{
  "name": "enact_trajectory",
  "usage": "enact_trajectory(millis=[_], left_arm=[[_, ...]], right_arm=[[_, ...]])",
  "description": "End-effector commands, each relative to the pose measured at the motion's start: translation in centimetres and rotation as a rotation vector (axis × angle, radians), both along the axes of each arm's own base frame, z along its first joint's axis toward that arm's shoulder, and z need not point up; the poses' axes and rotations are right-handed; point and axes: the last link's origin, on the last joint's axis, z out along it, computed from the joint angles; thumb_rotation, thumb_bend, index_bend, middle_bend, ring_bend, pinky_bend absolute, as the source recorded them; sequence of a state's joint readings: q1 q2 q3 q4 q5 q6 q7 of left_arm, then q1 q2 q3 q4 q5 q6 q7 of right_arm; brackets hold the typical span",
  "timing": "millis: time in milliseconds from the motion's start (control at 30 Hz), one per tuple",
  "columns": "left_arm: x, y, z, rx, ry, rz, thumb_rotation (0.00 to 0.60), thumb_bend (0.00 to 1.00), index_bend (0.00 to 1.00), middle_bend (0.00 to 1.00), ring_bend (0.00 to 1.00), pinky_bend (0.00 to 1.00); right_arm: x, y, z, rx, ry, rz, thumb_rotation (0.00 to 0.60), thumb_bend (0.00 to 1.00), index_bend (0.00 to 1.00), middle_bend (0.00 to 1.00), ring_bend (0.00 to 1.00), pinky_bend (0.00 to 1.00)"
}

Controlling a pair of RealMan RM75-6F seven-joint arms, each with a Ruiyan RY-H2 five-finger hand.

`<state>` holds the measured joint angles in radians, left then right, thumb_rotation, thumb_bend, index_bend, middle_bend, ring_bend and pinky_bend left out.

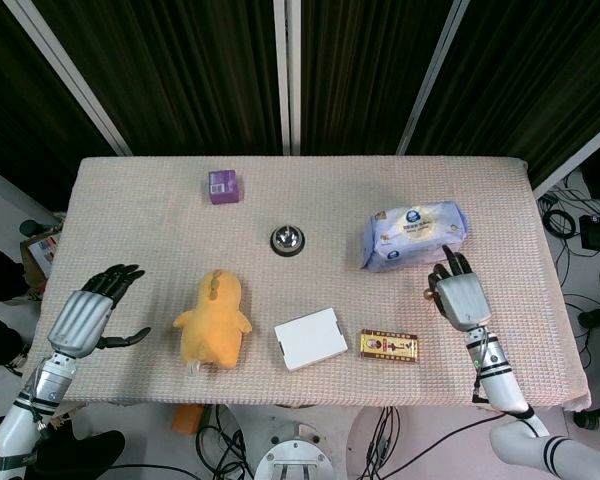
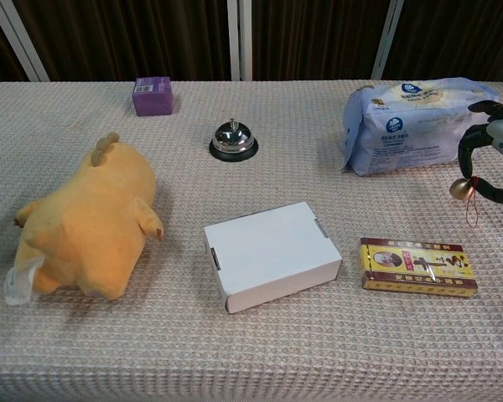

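My right hand (image 1: 458, 295) (image 2: 496, 149) is at the table's right side, just in front of the pale blue tissue pack (image 1: 415, 232) (image 2: 407, 121). Between thumb and a finger it pinches a small brass bell (image 2: 459, 189) (image 1: 427, 294), whose red cord (image 2: 472, 209) dangles below. The bell hangs slightly above the cloth. My left hand (image 1: 85, 318) rests open near the left edge, fingers spread and holding nothing, a short way left of the yellow plush duck (image 1: 215, 318) (image 2: 88, 222).
A white box (image 1: 311, 338) (image 2: 272, 254) lies at the front middle, with a red and yellow flat box (image 1: 388, 345) (image 2: 417, 265) to its right. A chrome desk bell (image 1: 287, 239) (image 2: 233, 139) and a purple cube (image 1: 224, 185) (image 2: 153, 95) sit further back.
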<state>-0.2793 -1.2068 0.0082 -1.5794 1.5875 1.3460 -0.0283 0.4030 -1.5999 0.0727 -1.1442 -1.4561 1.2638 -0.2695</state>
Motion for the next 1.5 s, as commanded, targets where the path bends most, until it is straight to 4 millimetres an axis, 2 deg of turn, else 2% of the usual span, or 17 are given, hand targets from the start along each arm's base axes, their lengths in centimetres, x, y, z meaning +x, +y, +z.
enact_trajectory(millis=[33,167,267,367,400,467,533,600,667,767,833,900,967,1033,1133,1200,1500], left_arm=[[0.1,0.0,0.1,0.001,-0.001,-0.004,0.356,0.2,0.13,0.11,0.1,0.21],[0.3,-0.1,0.0,0.001,-0.005,-0.007,0.357,0.2,0.13,0.11,0.1,0.21],[0.5,-0.2,-0.1,-0.002,-0.006,-0.013,0.359,0.2,0.13,0.11,0.1,0.21],[0.6,-0.4,-0.2,-0.005,-0.009,-0.016,0.36,0.2,0.13,0.11,0.1,0.21],[0.6,-0.4,-0.2,-0.004,-0.011,-0.015,0.359,0.2,0.13,0.11,0.1,0.21],[0.6,-0.4,0.0,-0.002,-0.011,-0.013,0.36,0.2,0.13,0.11,0.1,0.21],[0.5,-0.5,0.0,-0.002,-0.011,-0.01,0.359,0.2,0.13,0.11,0.1,0.21],[0.5,-0.4,0.1,-0.003,-0.014,-0.005,0.359,0.2,0.13,0.11,0.1,0.21],[0.4,-0.4,0.1,-0.006,-0.018,-0.003,0.361,0.2,0.13,0.11,0.1,0.21],[0.4,-0.3,0.1,-0.008,-0.018,-0.004,0.36,0.2,0.13,0.11,0.1,0.21],[0.5,-0.3,0.0,-0.011,-0.021,-0.005,0.358,0.2,0.13,0.11,0.1,0.21],[0.4,-0.3,-0.1,-0.013,-0.021,-0.006,0.359,0.2,0.13,0.11,0.1,0.21],[0.4,-0.3,-0.1,-0.015,-0.02,-0.005,0.36,0.2,0.13,0.11,0.1,0.21],[0.3,-0.3,-0.1,-0.015,-0.019,-0.003,0.36,0.2,0.13,0.11,0.1,0.21],[0.4,-0.3,-0.1,-0.015,-0.019,-0.005,0.36,0.2,0.13,0.11,0.1,0.21],[0.4,-0.3,-0.2,-0.016,-0.022,-0.005,0.361,0.2,0.13,0.11,0.1,0.21],[0.4,-0.3,-0.4,-0.023,-0.022,-0.004,0.358,0.2,0.13,0.11,0.1,0.21]], right_arm=[[0.9,1.2,1.8,-0.032,-0.055,0.049,0.6,0.36,0.72,0.35,0.02,0.17],[2.8,1.8,4.6,-0.112,-0.122,0.129,0.6,0.36,0.73,0.35,0.02,0.17],[2.9,1.3,6.0,-0.236,0.078,0.253,0.6,0.36,0.74,0.36,0.02,0.15],[2.9,1.9,4.8,-0.114,-0.211,0.065,0.6,0.36,0.75,0.37,0.02,0.13],[2.8,1.8,5.1,-0.106,-0.219,0.052,0.6,0.38,0.75,0.37,0.02,0.12],[2.3,1.4,5.5,-0.153,-0.047,0.127,0.6,0.39,0.76,0.38,0.02,0.12],[2.3,1.9,4.6,-0.101,-0.181,0.052,0.6,0.38,0.77,0.38,0.03,0.1],[2.1,1.5,5.0,-0.125,-0.137,0.068,0.6,0.4,0.78,0.38,0.03,0.1],[2.5,2.0,4.5,-0.077,-0.261,0.012,0.6,0.41,0.79,0.39,0.03,0.08],[2.4,1.5,5.3,-0.148,-0.072,0.124,0.6,0.42,0.8,0.39,0.03,0.01],[2.5,2.0,4.6,-0.088,-0.233,0.03,0.6,0.4,0.8,0.4,0.03,0.0],[2.2,1.4,5.6,-0.16,-0.076,0.106,0.6,0.43,0.81,0.4,0.03,0.0],[2.2,2.0,4.8,-0.113,-0.213,0.029,0.6,0.42,0.82,0.4,0.03,0.0],[2.0,1.6,5.5,-0.16,-0.093,0.091,0.6,0.44,0.82,0.4,0.03,0.0],[1.7,2.2,4.7,-0.109,-0.156,0.039,0.6,0.44,0.83,0.39,0.03,0.0],[1.3,2.3,4.6,-0.104,-0.07,0.066,0.6,0.44,0.83,0.39,0.03,0.0],[-0.4,4.2,2.6,-0.01,-0.014,0.039,0.6,0.44,0.83,0.38,0.03,0.0]])
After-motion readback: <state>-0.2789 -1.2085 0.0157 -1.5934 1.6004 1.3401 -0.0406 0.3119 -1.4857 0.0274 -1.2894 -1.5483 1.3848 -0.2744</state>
